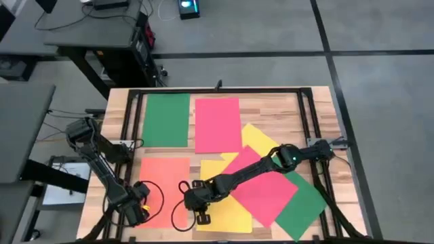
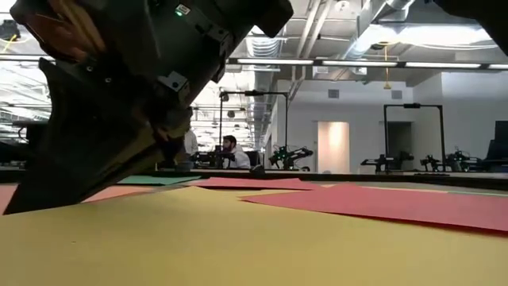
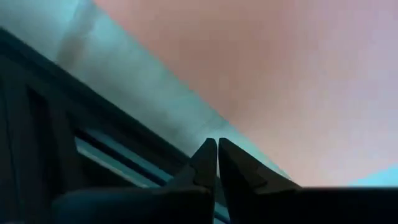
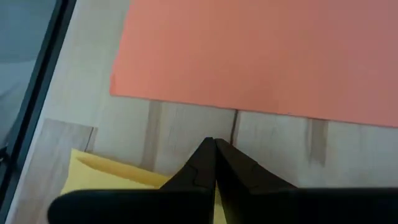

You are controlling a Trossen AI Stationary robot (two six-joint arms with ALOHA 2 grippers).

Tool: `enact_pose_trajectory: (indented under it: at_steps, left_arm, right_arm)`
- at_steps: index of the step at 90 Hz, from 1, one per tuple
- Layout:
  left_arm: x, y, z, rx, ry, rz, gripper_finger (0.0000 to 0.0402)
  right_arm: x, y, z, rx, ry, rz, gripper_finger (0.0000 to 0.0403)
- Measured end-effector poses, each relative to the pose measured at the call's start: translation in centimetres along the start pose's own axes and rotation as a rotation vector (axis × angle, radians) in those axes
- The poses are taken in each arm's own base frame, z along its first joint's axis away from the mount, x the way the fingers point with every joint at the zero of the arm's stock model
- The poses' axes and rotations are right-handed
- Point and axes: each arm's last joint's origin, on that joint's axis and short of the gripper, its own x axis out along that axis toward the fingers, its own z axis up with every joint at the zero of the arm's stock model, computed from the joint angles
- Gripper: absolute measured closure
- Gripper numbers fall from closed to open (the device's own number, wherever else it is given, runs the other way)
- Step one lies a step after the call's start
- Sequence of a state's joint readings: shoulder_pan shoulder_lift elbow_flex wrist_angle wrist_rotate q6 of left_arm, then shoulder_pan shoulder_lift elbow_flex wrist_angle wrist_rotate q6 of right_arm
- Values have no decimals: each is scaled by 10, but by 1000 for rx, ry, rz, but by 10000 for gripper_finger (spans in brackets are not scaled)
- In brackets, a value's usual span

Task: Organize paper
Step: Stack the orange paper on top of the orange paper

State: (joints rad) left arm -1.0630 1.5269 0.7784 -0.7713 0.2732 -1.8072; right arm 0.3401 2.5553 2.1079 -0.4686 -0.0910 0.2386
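1. While the sort is part done, I record three sheets laid square on the worktop (image 1: 271, 105): the green sheet (image 1: 166, 119) at about 11 o'clock, the pink-red sheet (image 1: 217, 124) beside it toward 12, and the orange sheet (image 1: 163, 190) at about 8 o'clock. I judge these placed, set apart so each colour lies clear of the others.
2. Unsorted paper lies fanned from centre toward 4 o'clock: the yellow sheet (image 1: 227, 200) lowest, a second pink-red sheet (image 1: 268, 190) across it, another yellow (image 1: 261, 139) and a second green sheet (image 1: 302, 207) partly beneath.
3. My right claw (image 1: 196, 203) sits at 6 o'clock over the near yellow sheet's edge, fingers pressed together; whether paper is pinched between them, I cannot tell. I judge it set there to slide that sheet free.
4. My left claw (image 1: 139, 209) waits at 7 o'clock by the orange sheet, fingers closed, apparently holding nothing.
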Motion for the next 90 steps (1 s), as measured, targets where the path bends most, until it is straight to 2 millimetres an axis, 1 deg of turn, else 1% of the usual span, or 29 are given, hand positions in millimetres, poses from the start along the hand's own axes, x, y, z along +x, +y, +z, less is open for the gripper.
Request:
enact_pose_trajectory:
  at_steps: [6, 18, 30, 59, 90]
  left_arm:
    - [1, -2, 0, -1, 3, -26, 401]
    - [11, 2, 4, -18, 15, -65, 401]
    - [20, 10, 8, -54, 48, -44, 401]
    - [20, 8, 10, -54, 45, -57, 401]
    - [16, 3, 10, -52, 35, -80, 401]
  right_arm:
    - [1, 0, 1, -1, -15, 3, 403]
    - [1, 0, 2, -2, -34, 1, 403]
    - [1, 0, 3, -2, -35, 1, 403]
    - [2, -5, 5, 2, -60, 1, 403]
    - [1, -7, 8, 2, -86, -6, 403]
